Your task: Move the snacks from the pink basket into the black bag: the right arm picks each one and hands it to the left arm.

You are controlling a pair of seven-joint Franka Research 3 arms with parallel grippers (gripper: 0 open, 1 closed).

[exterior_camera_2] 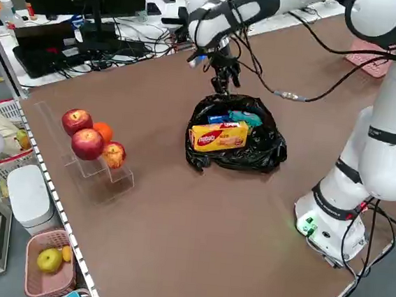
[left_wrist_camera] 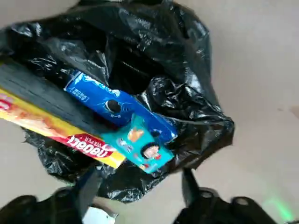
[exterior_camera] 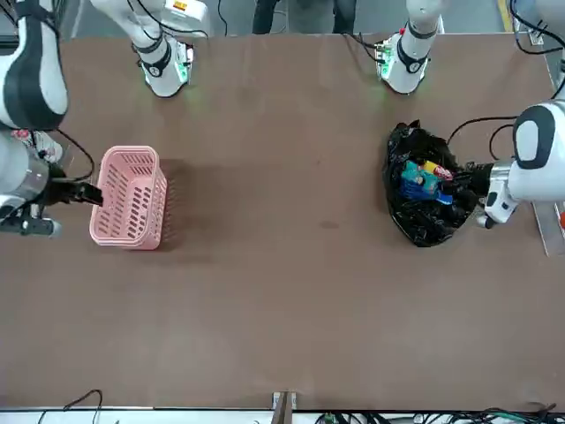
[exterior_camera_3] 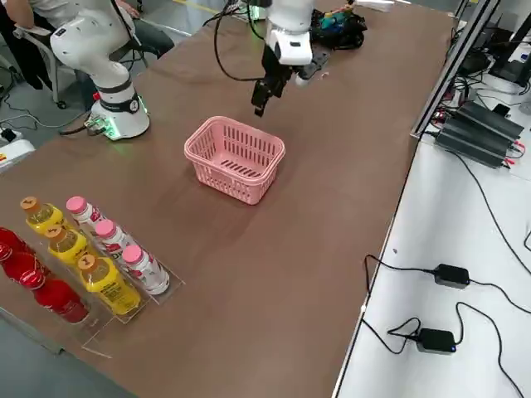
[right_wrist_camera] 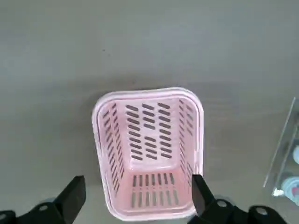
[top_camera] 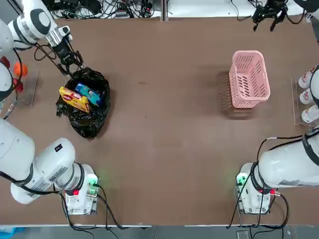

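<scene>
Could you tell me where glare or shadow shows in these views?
Left wrist view: sheen on the black bag, own fingers blurred. Top view: the pink basket casts a soft shadow toward the table's middle. Front view: the same shadow lies beside it.

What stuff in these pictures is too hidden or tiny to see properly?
- The far end of the yellow packet in the left wrist view: the picture's edge cuts it off.
- The inside of the black bag under the snacks: its own folds hide it in every view.
- The white bottles in the top view: the picture's edge cuts them off.
- The labels on the bottles in the right side view: too small to read.
</scene>
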